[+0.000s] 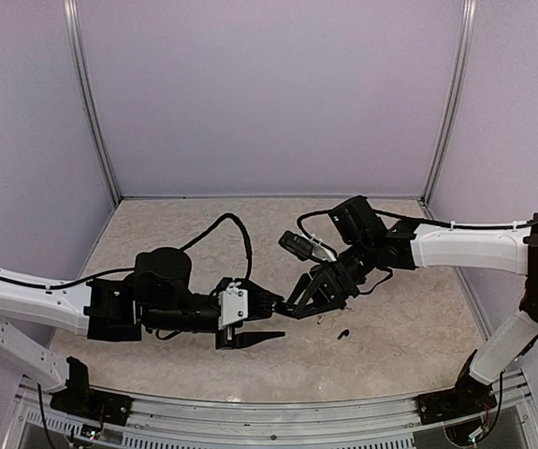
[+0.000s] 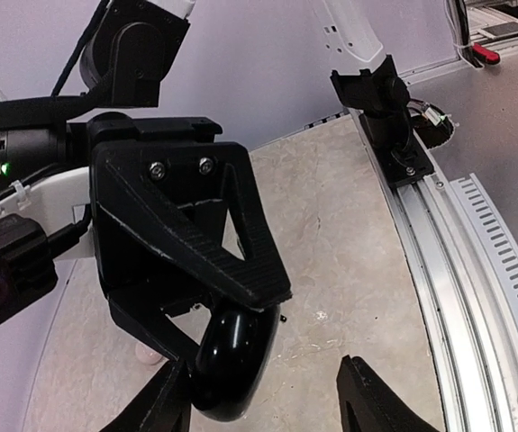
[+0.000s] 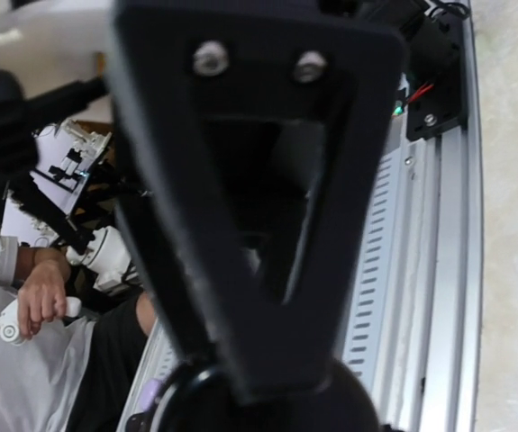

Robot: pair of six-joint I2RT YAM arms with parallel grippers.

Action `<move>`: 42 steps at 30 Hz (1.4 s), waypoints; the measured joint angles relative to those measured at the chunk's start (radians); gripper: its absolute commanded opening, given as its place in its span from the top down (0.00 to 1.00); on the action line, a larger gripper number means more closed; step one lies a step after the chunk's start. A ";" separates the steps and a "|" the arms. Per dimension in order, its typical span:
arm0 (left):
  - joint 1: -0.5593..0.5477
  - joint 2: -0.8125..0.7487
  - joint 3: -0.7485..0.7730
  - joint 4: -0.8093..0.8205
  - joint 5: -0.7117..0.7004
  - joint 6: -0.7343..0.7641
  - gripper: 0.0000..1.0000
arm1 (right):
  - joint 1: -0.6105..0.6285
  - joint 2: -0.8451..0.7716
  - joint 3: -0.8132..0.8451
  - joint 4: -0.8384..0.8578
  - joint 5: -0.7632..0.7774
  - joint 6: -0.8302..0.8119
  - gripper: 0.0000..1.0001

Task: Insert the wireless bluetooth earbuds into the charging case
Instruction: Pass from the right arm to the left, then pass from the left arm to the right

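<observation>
- Overhead, the pale speckled table (image 1: 409, 355) fills the floor of a lilac-walled enclosure, with an aluminium rail (image 2: 457, 261) along its near edge.
- Reaching in from the left, the left arm (image 1: 35, 304) stretches low towards the middle of the table. The right arm (image 1: 465, 248) comes in from the right, and the two meet near the centre.
- At the centre, the right gripper (image 1: 297, 307) is clenched on the charging case (image 2: 231, 364), a glossy black rounded body pinched between its broad triangular fingers and held off the table.
- Facing it, the left gripper (image 1: 273, 320) has its jaws apart with the case between them. In the left wrist view one finger sits against the lower edge of the case, while the other stands well clear to the right.
- Down on the table, a tiny dark earbud (image 1: 343, 333) lies on the bare surface, near and to the right of the right gripper's fingertips. It is apart from both grippers and outside the case.
</observation>
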 measured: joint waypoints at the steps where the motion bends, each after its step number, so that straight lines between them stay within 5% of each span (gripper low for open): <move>1: -0.004 0.004 0.010 -0.003 0.001 0.003 0.47 | 0.002 0.000 0.000 0.000 -0.002 0.001 0.71; 22: -0.035 0.058 0.122 -0.154 -0.018 0.102 0.81 | 0.029 0.012 0.000 -0.090 0.001 -0.020 0.72; 32: -0.032 0.061 0.123 -0.162 -0.015 0.070 0.89 | 0.025 0.006 0.010 -0.110 0.047 -0.045 0.10; 42: 0.079 -0.042 0.074 -0.075 0.079 -0.124 0.89 | -0.050 -0.311 -0.075 0.098 0.257 -0.014 0.06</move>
